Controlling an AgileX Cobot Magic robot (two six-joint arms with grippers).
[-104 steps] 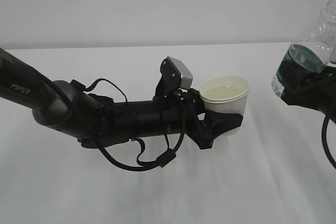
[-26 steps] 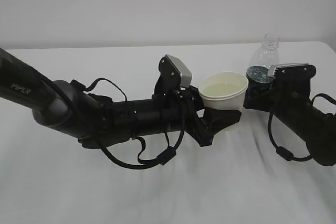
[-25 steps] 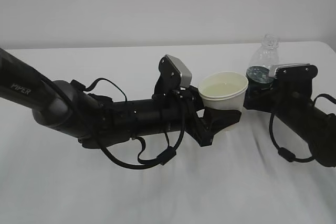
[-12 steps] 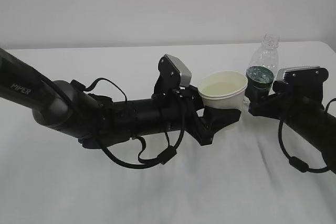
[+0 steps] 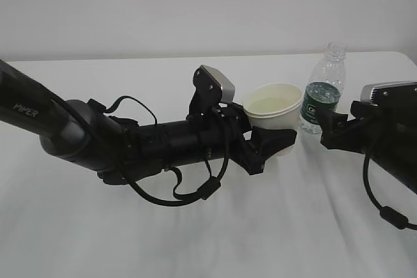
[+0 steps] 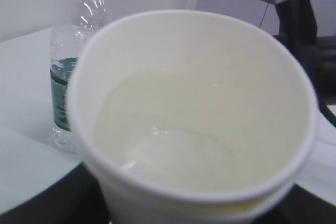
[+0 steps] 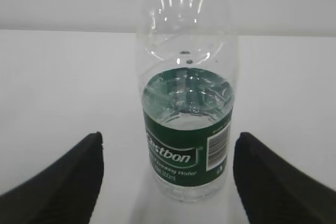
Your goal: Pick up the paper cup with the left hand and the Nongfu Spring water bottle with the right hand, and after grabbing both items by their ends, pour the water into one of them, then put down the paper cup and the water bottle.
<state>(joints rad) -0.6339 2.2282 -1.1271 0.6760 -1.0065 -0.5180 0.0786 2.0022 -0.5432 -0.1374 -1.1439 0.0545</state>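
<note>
The white paper cup (image 5: pixel 272 105) is upright at centre, and my left gripper (image 5: pixel 273 141) is shut on its lower part. It holds pale water (image 6: pixel 168 140) and fills the left wrist view (image 6: pixel 194 51). Just right of the cup, the Nongfu Spring water bottle (image 5: pixel 320 96) stands capless on the table, and it also shows behind the cup (image 6: pixel 65 77). My right gripper (image 5: pixel 331 129) stands open a little to the right of the bottle, apart from it. In the right wrist view the bottle (image 7: pixel 186 129) stands beyond the black fingers (image 7: pixel 68 182), with water (image 7: pixel 186 98) reaching the top of its green label.
A white cloth covers the table (image 5: pixel 195 239), and a pale wall rises behind it. The left arm marked PIPER (image 5: pixel 78 135), with loose cables, lies across the left half. The right arm's grey-capped camera (image 5: pixel 389 89) sits at the far right edge.
The right gripper has let go of the bottle and drawn back to the right, leaving it standing on the table. The cup has risen slightly with the left gripper.
</note>
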